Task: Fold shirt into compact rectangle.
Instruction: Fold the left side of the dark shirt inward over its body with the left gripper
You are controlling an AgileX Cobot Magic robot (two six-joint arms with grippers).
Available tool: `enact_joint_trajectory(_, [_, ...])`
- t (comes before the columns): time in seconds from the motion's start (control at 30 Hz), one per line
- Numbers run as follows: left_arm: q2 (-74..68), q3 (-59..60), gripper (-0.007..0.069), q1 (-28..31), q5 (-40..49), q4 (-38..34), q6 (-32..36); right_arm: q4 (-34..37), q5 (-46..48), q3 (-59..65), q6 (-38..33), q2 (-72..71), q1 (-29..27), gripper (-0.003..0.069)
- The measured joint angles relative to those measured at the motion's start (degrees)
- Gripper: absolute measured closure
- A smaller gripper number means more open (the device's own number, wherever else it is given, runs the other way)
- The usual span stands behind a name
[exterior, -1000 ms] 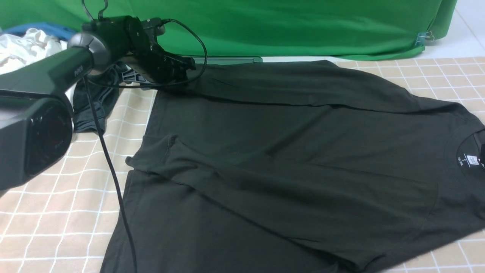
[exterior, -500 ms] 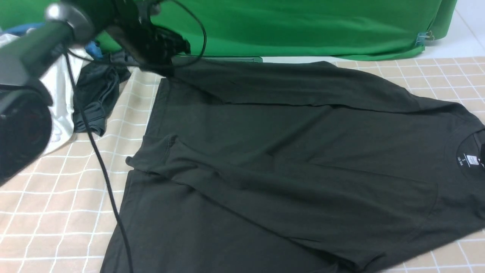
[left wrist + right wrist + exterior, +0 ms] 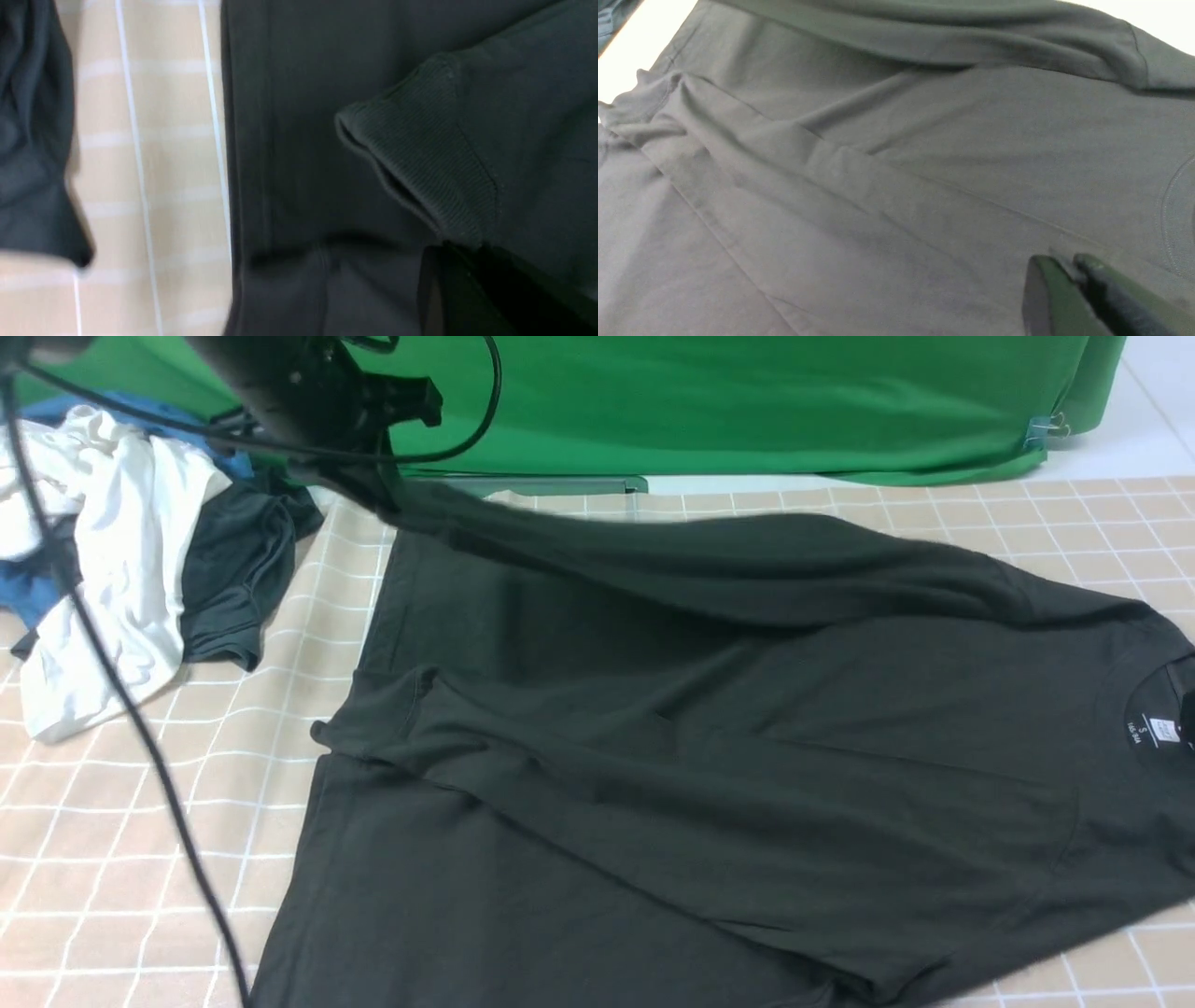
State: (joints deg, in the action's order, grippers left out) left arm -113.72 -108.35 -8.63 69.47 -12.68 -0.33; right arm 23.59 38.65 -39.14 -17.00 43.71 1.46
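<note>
The black shirt (image 3: 700, 737) lies spread on the checked cloth, its collar and neck label (image 3: 1158, 728) at the right edge. My left gripper (image 3: 378, 476) is shut on the shirt's far left corner and holds it above the table, so the far edge hangs as a raised fold. The left wrist view shows a ribbed hem (image 3: 420, 158) running into the shut left gripper (image 3: 460, 249). My right gripper (image 3: 1059, 263) is out of the front view. It hovers above the shirt (image 3: 878, 186) beside the collar seam, fingers together.
A pile of white and blue clothes (image 3: 112, 551) with a dark grey garment (image 3: 238, 579) lies at the far left. A green backdrop (image 3: 747, 401) hangs behind the table. The left arm's black cable (image 3: 140, 747) dangles over the checked tablecloth (image 3: 121, 821).
My left gripper closed on the shirt's far left corner and rose, lifting that edge off the table. The left arm swung up, uncovering the clothes pile.
</note>
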Motion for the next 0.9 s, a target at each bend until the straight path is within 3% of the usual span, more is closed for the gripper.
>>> enact_joint_trajectory(0.3, [9.73, 20.93, 0.0592, -3.47, -1.90, 1.87, -2.80, 0.00, 0.18, 0.00, -0.70, 0.00, 0.00, 0.0561])
enact_joint_trajectory(0.67, [11.16, 29.78, 0.0578, -4.30, -6.04, 6.17, -5.30, 0.00, 0.29, 0.00, -1.19, 0.00, 0.00, 0.0547])
enact_joint_trajectory(0.8, [11.16, 30.51, 0.0463, -4.30, -6.03, 7.89, -4.60, 0.00, 0.59, -0.12, -0.50, 0.72, 0.00, 0.0545])
enact_joint_trajectory(0.9, [11.11, 30.51, 0.0328, -4.30, -4.60, 9.21, -3.76, 0.00, 3.29, -1.53, 0.21, 3.12, 0.00, 0.0540])
